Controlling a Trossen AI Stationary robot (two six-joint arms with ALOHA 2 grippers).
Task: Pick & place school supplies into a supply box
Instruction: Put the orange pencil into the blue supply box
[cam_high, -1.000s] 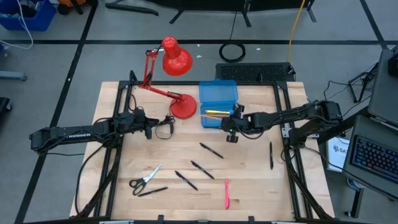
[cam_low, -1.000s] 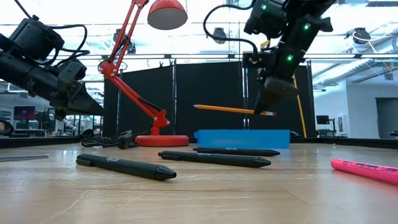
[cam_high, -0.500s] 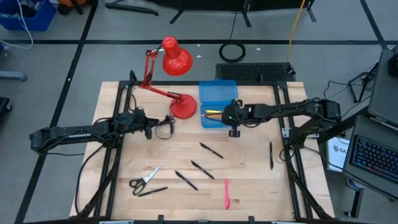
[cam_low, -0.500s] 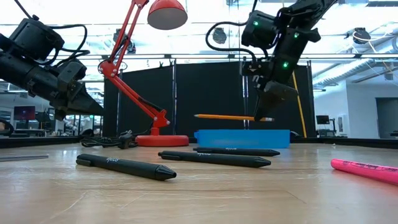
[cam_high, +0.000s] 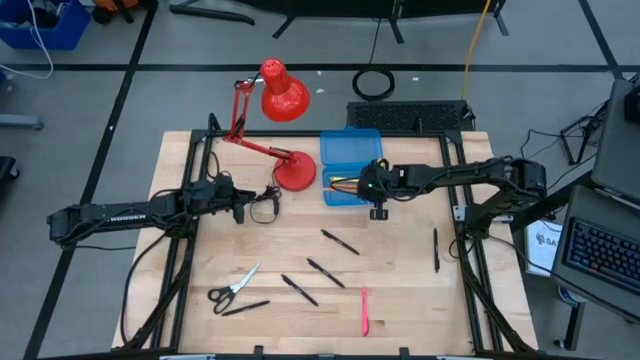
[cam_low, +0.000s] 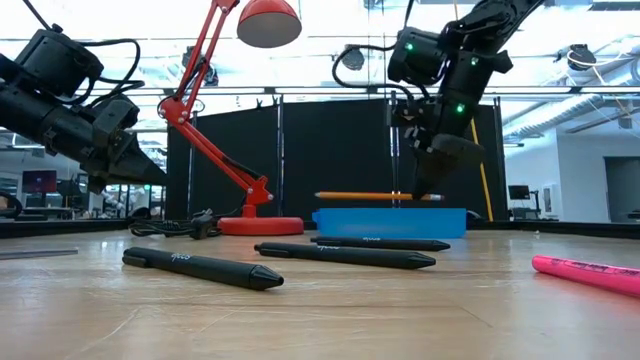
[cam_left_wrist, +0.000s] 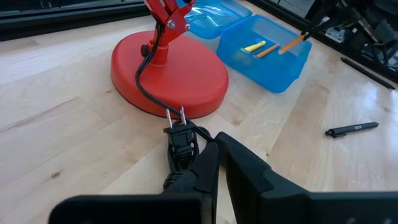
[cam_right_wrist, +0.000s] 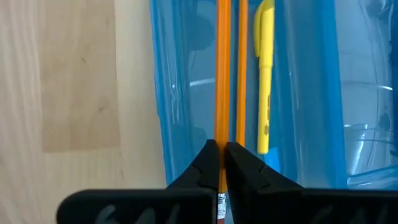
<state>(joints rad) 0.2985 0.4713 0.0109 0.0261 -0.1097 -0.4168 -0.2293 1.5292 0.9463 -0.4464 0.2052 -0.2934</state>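
Pencil (cam_right_wrist: 222, 74), orange and thin, is what we see pinched between the closed fingers of the right claw (cam_high: 372, 190), which hangs over the open blue box (cam_high: 349, 168) near the far middle of the table (cam_high: 400, 300). In the low view the pencil (cam_low: 380, 196) lies level just above the box rim (cam_low: 390, 221). Inside the box we see a yellow marker (cam_right_wrist: 264, 81) and a second orange stick beside it; we cannot tell what this one is. On the table, well apart from the box, lie several black pens (cam_high: 340, 242), one more black pen (cam_high: 436, 250) near the right edge, a pink pen (cam_high: 365, 311) and scissors (cam_high: 233, 285). The left claw (cam_high: 240, 205) waits beside the round base of the red lamp (cam_high: 283, 100), its fingers (cam_left_wrist: 205, 174) pressed together on nothing, just above the lamp's plug (cam_left_wrist: 179, 140).
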